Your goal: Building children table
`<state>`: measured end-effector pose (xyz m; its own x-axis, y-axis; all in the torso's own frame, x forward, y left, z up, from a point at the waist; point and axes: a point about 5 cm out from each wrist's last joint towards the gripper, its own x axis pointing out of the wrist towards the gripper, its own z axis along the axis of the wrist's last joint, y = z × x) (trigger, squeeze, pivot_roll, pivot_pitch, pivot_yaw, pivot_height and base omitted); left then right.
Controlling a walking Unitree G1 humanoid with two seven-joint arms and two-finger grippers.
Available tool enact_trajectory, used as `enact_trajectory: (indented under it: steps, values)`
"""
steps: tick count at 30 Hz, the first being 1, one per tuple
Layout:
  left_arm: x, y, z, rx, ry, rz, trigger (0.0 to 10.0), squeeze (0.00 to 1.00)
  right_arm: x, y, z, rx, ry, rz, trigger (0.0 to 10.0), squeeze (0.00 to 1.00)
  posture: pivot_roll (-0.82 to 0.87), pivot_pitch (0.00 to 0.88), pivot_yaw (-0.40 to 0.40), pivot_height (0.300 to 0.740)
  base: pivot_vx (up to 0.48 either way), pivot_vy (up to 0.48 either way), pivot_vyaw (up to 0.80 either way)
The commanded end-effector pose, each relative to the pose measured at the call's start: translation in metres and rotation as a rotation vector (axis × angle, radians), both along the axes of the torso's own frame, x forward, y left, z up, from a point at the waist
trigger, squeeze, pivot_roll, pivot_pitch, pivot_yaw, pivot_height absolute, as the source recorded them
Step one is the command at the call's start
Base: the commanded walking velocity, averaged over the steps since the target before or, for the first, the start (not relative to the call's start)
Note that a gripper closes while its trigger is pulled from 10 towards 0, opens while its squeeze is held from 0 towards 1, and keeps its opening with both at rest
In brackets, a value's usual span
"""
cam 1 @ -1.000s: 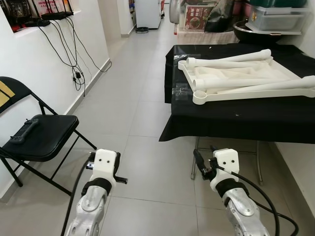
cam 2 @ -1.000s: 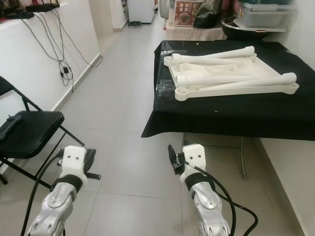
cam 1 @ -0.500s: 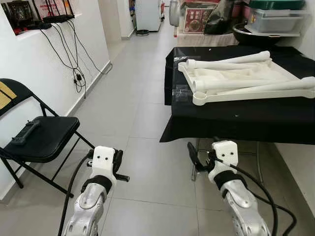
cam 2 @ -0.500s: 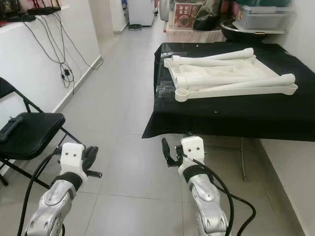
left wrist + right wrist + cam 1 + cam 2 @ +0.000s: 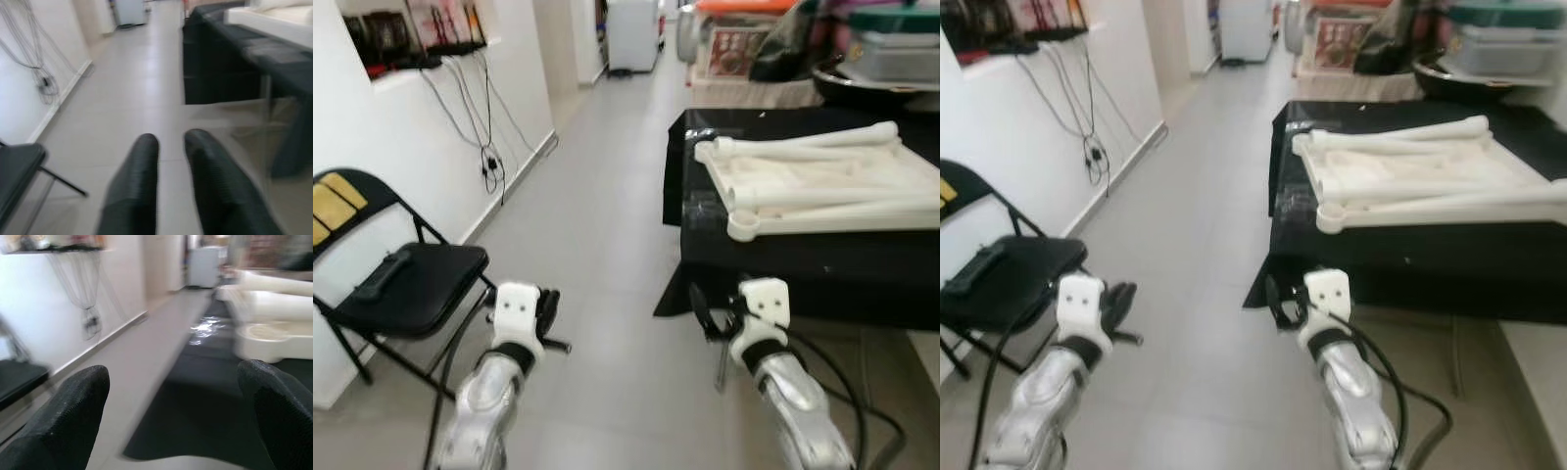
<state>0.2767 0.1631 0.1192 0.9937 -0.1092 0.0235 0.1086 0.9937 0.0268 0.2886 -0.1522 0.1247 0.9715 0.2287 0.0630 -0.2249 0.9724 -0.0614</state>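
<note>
The white children's table top (image 5: pixel 822 186) lies upside down on a table under a black cloth (image 5: pixel 803 264), ahead on my right. Long white legs (image 5: pixel 803 147) lie across the top. My right gripper (image 5: pixel 713 315) hovers low before the cloth's front left corner, open with nothing held; in the right wrist view its fingertips (image 5: pixel 73 401) stand wide apart, with the white table top's corner (image 5: pixel 266 338) beyond them. My left gripper (image 5: pixel 548 318) is over the tiled floor, shut and empty; its fingers (image 5: pixel 144 156) sit close together.
A black folding chair (image 5: pixel 411 294) with a dark controller (image 5: pixel 380 275) on its seat stands at my left by the white wall, where cables (image 5: pixel 489 147) hang. A tiled corridor (image 5: pixel 607 176) runs ahead. Boxes and a bowl (image 5: pixel 871 69) are stacked behind the table.
The whole picture has shifted and blurred, so the camera moved. Both arms have risen slightly, and the right gripper now sits closer to the cloth's front corner.
</note>
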Motion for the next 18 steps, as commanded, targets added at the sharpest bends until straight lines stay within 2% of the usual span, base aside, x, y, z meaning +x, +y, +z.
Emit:
enact_trajectory:
  steps: [1,2,3,4,6,18]
  values:
    - [0.0009,-0.0144,0.0035,0.007,-0.014,-0.047,1.7,1.0,-0.0028,-0.0145,-0.0067,-0.003,0.035,-0.046,10.0,0.0,0.02,0.0,0.008,0.74,0.386,0.0,0.0]
    - [0.0009,-0.0144,0.0035,0.007,-0.014,-0.047,1.7,1.0,-0.0028,-0.0145,-0.0067,-0.003,0.035,-0.046,10.0,0.0,0.02,0.0,0.008,0.74,0.386,0.0,0.0]
    - [0.0011,-0.0147,0.0035,0.023,-0.015,-0.047,0.0,1.0,-0.0028,-0.0148,-0.007,0.001,0.038,-0.045,10.0,0.0,0.02,0.0,0.007,0.74,0.379,0.0,0.0]
    - [0.001,-0.0151,0.003,0.018,-0.01,-0.049,0.0,0.0,-0.0027,-0.0149,-0.0072,0.003,0.04,-0.043,10.0,0.0,0.02,0.0,0.006,0.74,0.259,0.0,0.0]
    - [0.001,-0.0153,0.0027,0.012,-0.005,-0.049,0.0,0.0,-0.0027,-0.015,-0.0073,0.004,0.04,-0.042,10.0,0.0,0.02,0.0,0.006,0.74,0.259,0.0,0.0]
    - [0.0001,-0.0185,0.0064,0.006,-0.015,-0.079,0.0,0.0,-0.0024,-0.0171,-0.0072,0.041,0.04,-0.036,10.0,0.0,0.02,0.0,0.004,0.74,0.0,0.0,0.0]
